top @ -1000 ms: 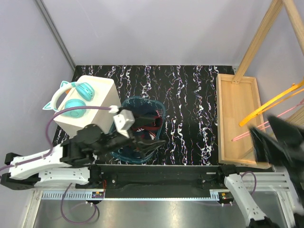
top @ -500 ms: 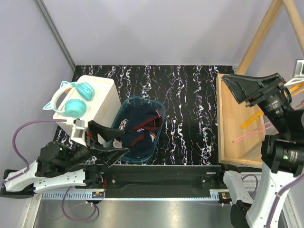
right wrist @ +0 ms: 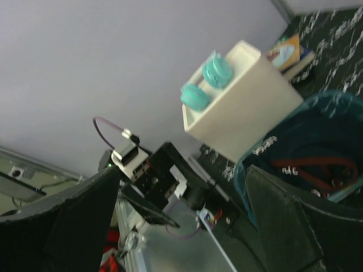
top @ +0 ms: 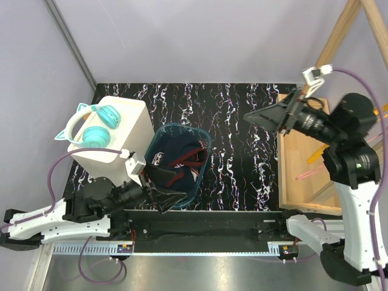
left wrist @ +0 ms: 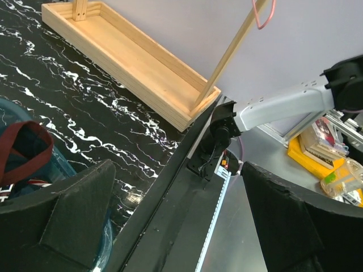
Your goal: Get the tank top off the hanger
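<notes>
Overhead view of a black marbled bench point(top: 242, 157) with two robot arms mounted at its near edge. The dark tank top point(top: 182, 159), trimmed in red, lay crumpled inside a teal basket point(top: 208, 145) toward the bench's near-left, just beside a white box point(top: 130, 130) that carried teal headphones point(top: 94, 127). I could see no hanger in the fabric, though the folds hid much of it.

At the bench's right edge stood a wooden tray point(top: 297, 133). Above it, an orange hanger point(top: 316, 156) and a pink one point(top: 305, 176) showed only in part behind my right arm, and what showed looked bare.

My left claw point(top: 165, 193) sat low over the basket's near rim, released and holding nothing. My right claw point(top: 260, 115) was raised high near the tray's far-left corner, also spread wide and empty.

I judged the job essentially done: the garment was off the hanger and dropped in the basket. All that seemed left was bringing both arms back to rest, and perhaps confirming that no strap was caught on anything inside the basket.
</notes>
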